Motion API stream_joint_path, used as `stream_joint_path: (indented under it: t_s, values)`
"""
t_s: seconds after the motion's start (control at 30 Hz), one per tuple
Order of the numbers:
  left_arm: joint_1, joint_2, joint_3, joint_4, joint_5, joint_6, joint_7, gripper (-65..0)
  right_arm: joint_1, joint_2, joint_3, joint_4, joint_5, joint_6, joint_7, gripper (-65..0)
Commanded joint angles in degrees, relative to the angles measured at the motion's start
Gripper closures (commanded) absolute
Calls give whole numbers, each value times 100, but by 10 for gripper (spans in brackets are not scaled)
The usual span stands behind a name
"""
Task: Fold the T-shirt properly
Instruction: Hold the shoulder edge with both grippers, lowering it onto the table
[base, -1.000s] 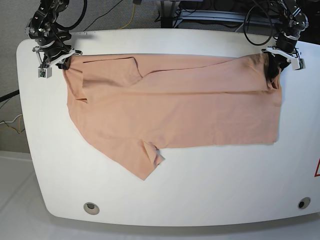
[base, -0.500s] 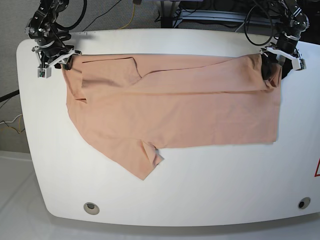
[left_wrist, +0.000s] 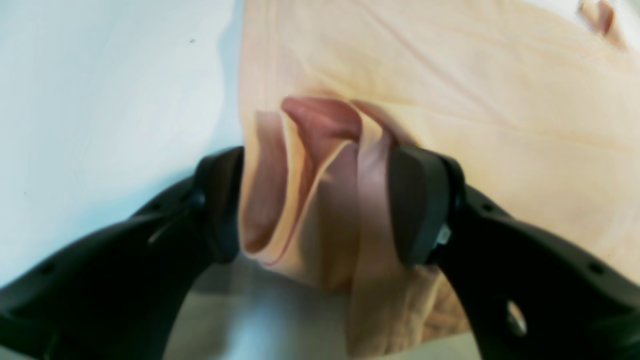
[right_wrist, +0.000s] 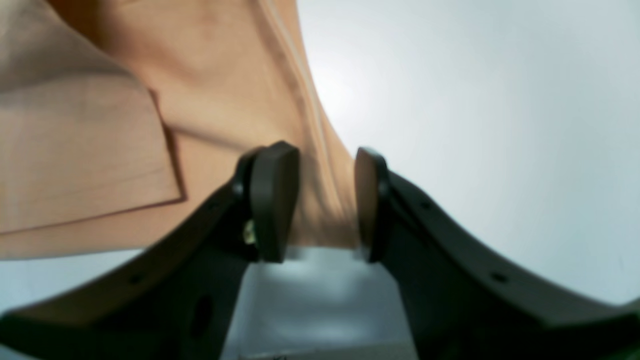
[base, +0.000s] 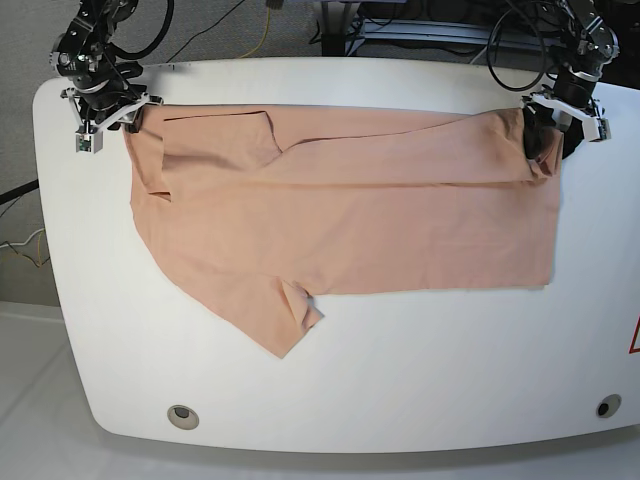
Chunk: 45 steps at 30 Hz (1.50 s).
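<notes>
one T-shirt lies flat over one white table, folded along far edge, one sleeve pointing to near side | two grippers: left gripper jaws wide apart, bunched cloth corner between them, released | right gripper jaws parted, cloth edge between, not clamped

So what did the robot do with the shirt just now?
Both hands opened and let go of the shirt. The left hand now stands wide around a bunched corner; the right hand stands open around the shirt's edge. That corner slid slightly toward the table's rim. Otherwise the shirt lies flat as before.
</notes>
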Motion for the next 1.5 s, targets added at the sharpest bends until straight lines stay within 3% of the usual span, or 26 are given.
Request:
stream_joint_path:
  t_s: [0.0,0.37,1.23,1.47]
  values:
    - [190,44,-73,50,787,431,1075,-413,39,84,33,228,52,-14,80,-220]
    - [190,52,-108,235,787,431,1084,-413,154,84,33,290,52,-14,-174,-220]
    - [32,35,-293,252,778,431,1093,-413,224,93,41,931,52,-14,-192,-220]
    - [32,35,-293,727,778,431,1093,-413,207,93,33,1116,61,-14,-201,-220]
